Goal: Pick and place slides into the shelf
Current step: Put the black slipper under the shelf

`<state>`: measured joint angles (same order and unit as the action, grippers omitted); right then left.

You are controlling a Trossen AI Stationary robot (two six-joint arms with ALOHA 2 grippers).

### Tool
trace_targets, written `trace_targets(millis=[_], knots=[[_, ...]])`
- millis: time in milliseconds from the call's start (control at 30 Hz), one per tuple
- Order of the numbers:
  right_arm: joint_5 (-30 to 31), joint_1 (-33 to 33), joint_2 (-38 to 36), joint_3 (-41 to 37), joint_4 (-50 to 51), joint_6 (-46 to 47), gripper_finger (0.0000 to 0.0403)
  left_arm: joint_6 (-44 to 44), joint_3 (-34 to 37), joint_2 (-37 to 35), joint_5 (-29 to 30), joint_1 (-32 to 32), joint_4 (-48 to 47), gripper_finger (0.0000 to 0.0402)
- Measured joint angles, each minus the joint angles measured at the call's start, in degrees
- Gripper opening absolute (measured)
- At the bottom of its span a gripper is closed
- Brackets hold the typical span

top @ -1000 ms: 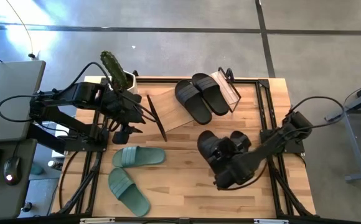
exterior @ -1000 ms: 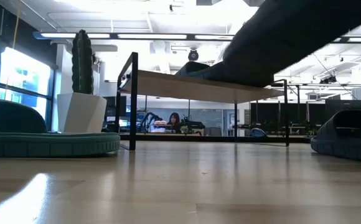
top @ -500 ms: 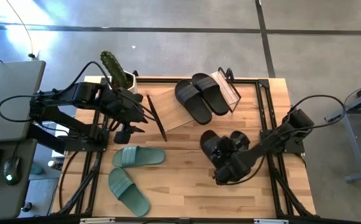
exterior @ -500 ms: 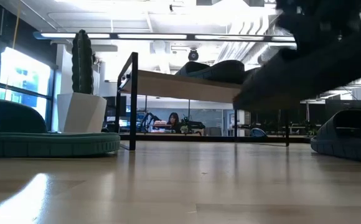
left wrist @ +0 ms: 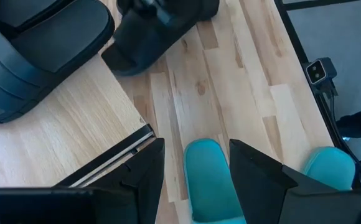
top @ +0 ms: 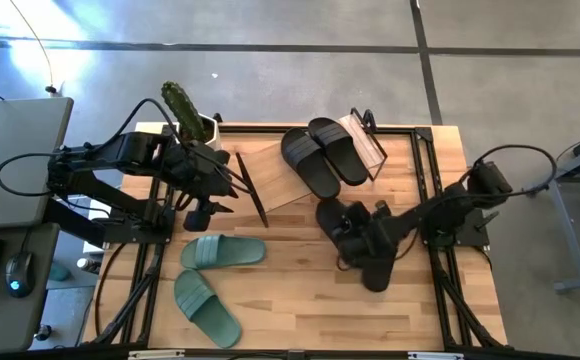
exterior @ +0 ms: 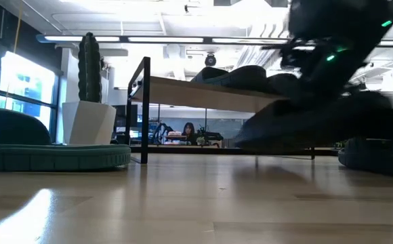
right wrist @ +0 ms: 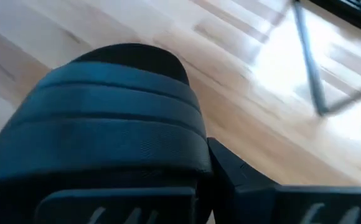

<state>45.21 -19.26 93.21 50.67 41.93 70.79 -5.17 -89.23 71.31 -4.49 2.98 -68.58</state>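
In the low view we see the right arm's black slide (exterior: pixel 318 125) only as a motion-blurred dark mass, hiding part of the shelf (exterior: pixel 203 91) behind it. From above, the right gripper (top: pixel 370 240) seems buried among black slides, its fingers hidden. The right wrist view cuts the held slide off at its edges.

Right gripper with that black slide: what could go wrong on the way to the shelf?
1. The right gripper is shut on a black slide beside another black slide on the table; swinging could knock it.
2. The shelf top already holds two black slides, so there is little room there.
3. The left gripper, open, hangs beside the shelf; the arms could crowd.
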Motion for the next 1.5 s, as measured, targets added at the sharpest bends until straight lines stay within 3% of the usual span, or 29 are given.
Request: trace_targets(millis=[233,433,700,1167,1500], knots=[[-0.32,8.25,0.00,-2.00,-7.46,-12.49,0.0000,0.50,0.00,0.00,1.48,0.00,0.02,0.0166],[-0.33,9.91,0.11,-2.00,-8.73,-16.65,0.0000,0.50,0.00,0.00,1.49,-0.01,0.00,0.0166],[-0.19,9.91,0.11,-2.00,-9.16,-17.30,0.0010,0.52,0.00,0.00,1.51,-0.02,0.53,0.0166],[-0.65,9.87,0.13,-2.00,-9.19,-16.88,0.0096,0.55,-0.01,0.00,1.53,0.00,1.10,0.0166],[-2.81,9.26,-0.92,-2.00,-9.15,-16.81,0.0108,0.57,0.00,0.00,1.53,-0.02,1.05,0.0166]])
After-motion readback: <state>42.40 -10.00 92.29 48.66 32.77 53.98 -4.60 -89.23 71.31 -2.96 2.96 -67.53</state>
